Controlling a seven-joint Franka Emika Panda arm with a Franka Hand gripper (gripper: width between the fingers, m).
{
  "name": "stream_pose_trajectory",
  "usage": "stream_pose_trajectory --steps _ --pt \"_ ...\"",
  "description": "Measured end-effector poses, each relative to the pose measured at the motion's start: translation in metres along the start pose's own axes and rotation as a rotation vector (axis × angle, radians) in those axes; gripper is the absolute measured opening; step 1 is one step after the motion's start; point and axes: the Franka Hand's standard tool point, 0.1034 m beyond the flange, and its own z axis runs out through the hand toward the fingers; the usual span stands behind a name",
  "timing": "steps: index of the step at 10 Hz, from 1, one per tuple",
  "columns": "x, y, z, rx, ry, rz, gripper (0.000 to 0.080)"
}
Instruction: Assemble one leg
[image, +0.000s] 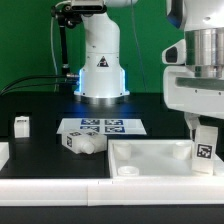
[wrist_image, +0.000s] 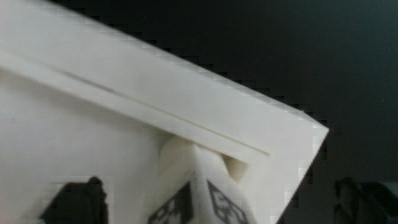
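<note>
Nearest the camera in the exterior view, the large flat white plastic tabletop piece with raised rim and round corner sockets (image: 150, 158) lies on the black table (image: 40, 110). Over its corner at the exterior view's right, the white two-finger gripper (image: 203, 135) hangs down, open around a small stubby white plastic leg with a black-and-white tag sticker (image: 204, 148), standing upright at the corner of the piece; contact cannot be told. The wrist view shows that leg (wrist_image: 196, 185) between the dark fingers (wrist_image: 75, 198), against the piece's white rim (wrist_image: 160, 100).

Further back lie two more white tagged legs (image: 80, 142) (image: 22, 125), the marker board (image: 102, 127), then the arm's white base (image: 100, 70).
</note>
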Motion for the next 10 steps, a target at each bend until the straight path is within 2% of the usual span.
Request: stream_pose_trajectory --steps 1,3,4,6,7,8,10 --pt "0.003 0.001 0.000 -0.008 0.005 -0.140 0.0649" --pt "0.018 0.003 -0.003 -0.023 0.022 -0.521 0.0649" --pt "0.019 0.002 -0.003 -0.025 0.025 -0.608 0.0649" --pt "0.019 0.001 -0.003 -0.024 0.026 -0.539 0.0388" --pt "0.019 0.002 -0.003 -0.024 0.027 -0.534 0.0388" --pt "0.019 0.002 -0.003 -0.024 0.027 -0.478 0.0284" --pt "0.021 0.004 -0.003 -0.024 0.027 -0.275 0.0285"
